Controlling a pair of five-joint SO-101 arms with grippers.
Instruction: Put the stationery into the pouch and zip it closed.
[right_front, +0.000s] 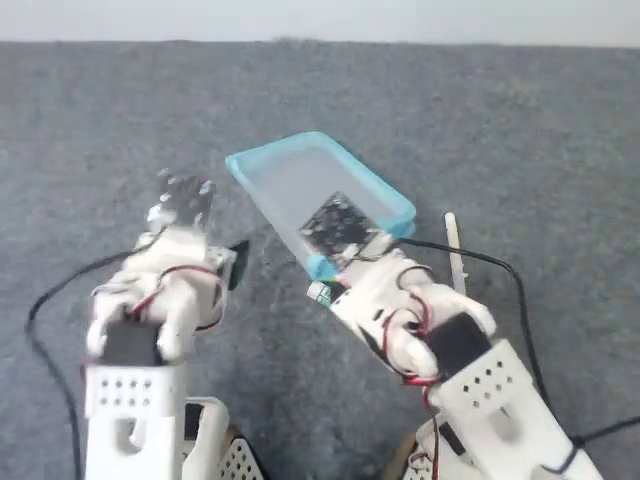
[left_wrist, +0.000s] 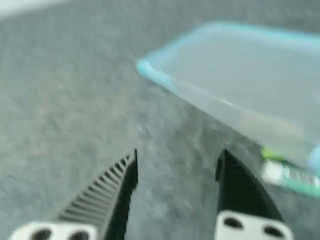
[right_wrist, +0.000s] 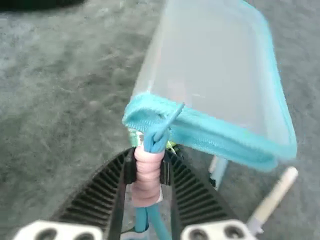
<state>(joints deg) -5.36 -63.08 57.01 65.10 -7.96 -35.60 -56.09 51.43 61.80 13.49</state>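
Mid-frame, pouch (right_front: 300, 185): clear, blue-edged, grey carpet (right_front: 520, 120) beneath.
Right fingers (right_wrist: 107, 185): closed on pink-wrapped zip pull (right_wrist: 147, 175).
Left fingers (left_wrist: 112, 187): parted, holding nothing.
Green label (left_wrist: 292, 175): beside pouch, print blurred, unreadable.

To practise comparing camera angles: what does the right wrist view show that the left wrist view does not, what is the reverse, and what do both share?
Right wrist view, not the left: the right tool shut on the pink zip tab, and a white stick on the carpet. Left wrist view, not the right: the left tool, open above the carpet, and a green-and-white item beside the pouch (barely a green sliver in the other view). Both: the clear blue-edged pouch and grey carpet.
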